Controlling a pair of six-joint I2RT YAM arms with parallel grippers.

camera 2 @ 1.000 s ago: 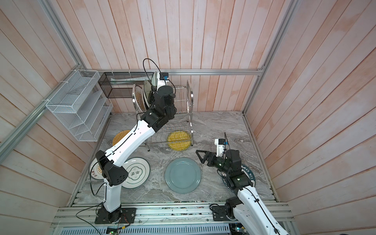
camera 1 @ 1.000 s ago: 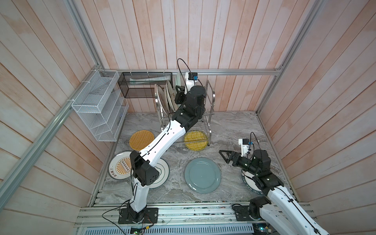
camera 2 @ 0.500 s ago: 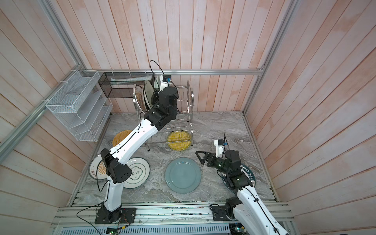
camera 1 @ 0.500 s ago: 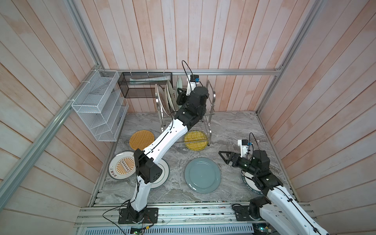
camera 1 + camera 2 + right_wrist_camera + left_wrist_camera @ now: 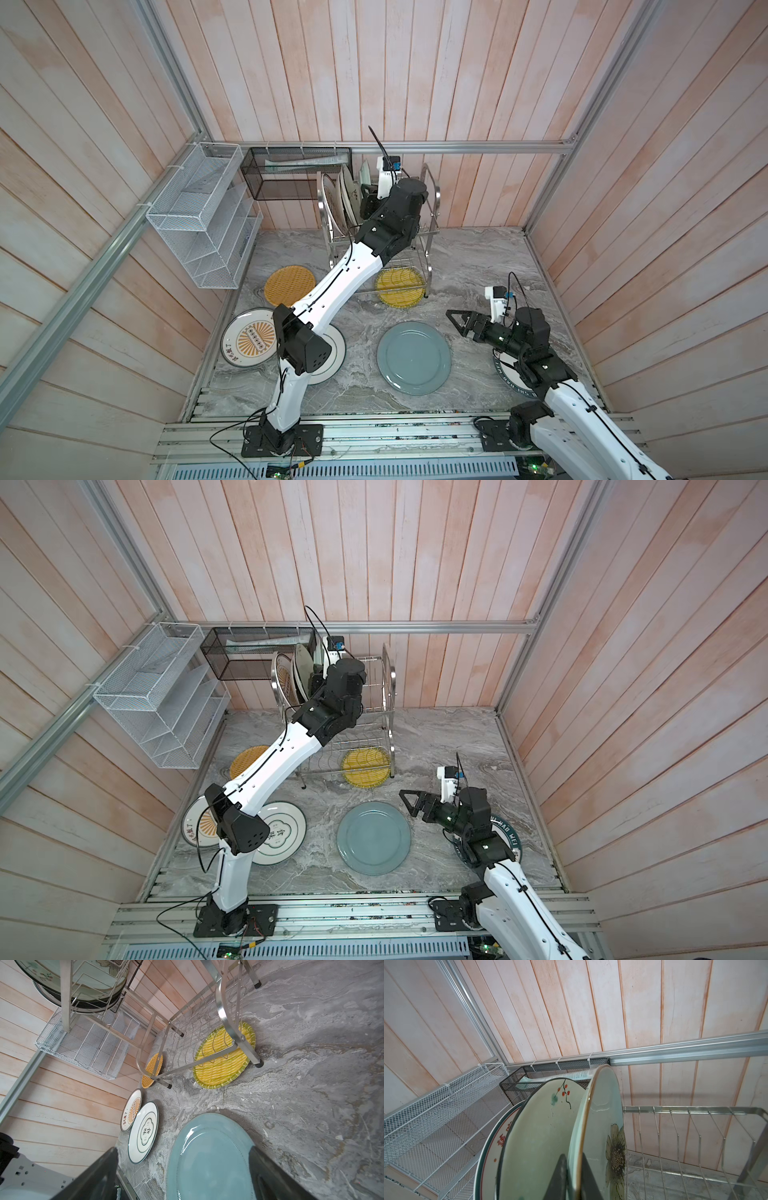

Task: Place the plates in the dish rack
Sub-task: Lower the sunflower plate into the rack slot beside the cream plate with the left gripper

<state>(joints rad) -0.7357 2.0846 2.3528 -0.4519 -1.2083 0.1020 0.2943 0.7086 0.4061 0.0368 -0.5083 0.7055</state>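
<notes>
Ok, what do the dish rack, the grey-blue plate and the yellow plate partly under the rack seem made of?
Dish rack: polished metal, probably stainless steel; tubes and wires glint brightly.
Grey-blue plate: likely glazed ceramic; smooth glossy face with soft reflections.
Yellow plate: woven look like wicker, but possibly a moulded or printed pattern; cannot tell.

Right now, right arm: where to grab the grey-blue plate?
Probably the rim nearest the open right pincer, coming in low from the right. The grey-blue plate lies flat, face-up on the table, so only its upturned rim can be pinched.
</notes>
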